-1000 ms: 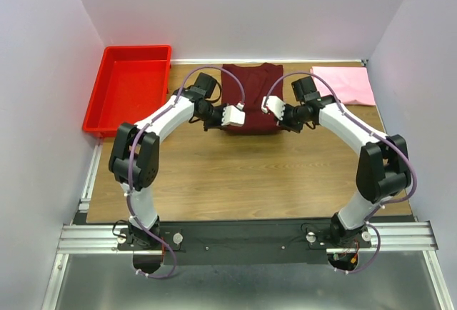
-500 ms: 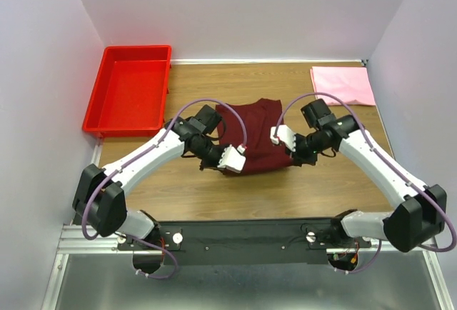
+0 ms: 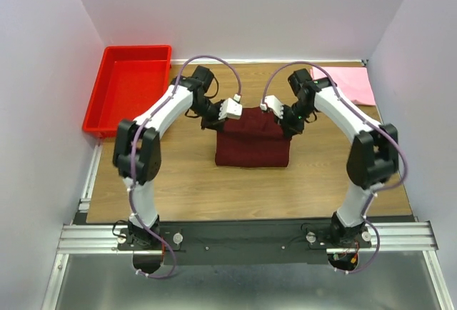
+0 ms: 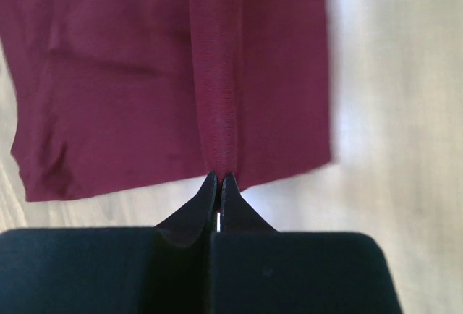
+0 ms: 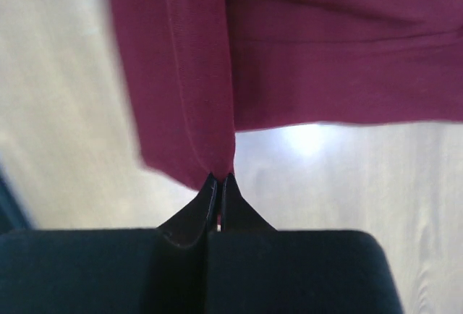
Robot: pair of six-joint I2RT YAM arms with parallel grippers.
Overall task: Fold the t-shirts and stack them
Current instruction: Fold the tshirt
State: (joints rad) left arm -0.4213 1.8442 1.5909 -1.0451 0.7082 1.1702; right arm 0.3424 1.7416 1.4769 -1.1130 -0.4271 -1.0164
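Left gripper and right gripper are both closed right down, each nipping a ridge of the maroon t-shirt partway along its sides, one at the left and one at the right. Table: wood, both my arms reaching out over its middle. Red bin far left, no part in this. The maroon t-shirt sits mid-table as a rough rectangle. Its body runs from my tips toward both the near and far sides, so the cloth lies nearward and farther out of both grippers. The held fold spans left to right between them, tips about level. My read: the next move turns on carrying that fold evenly, both arms together, neither one nearer. Pink t-shirt lies folded flat at the far right, well apart from the maroon, closer to my right arm. Any stacking would go that way. From above I can tell that the held fold is lifted. Collar and sleeves not visible. How many layers I have pinched is unclear, and the wrist views blur at the cloth's outer edges. My right arm covers the pink t-shirt's left edge.
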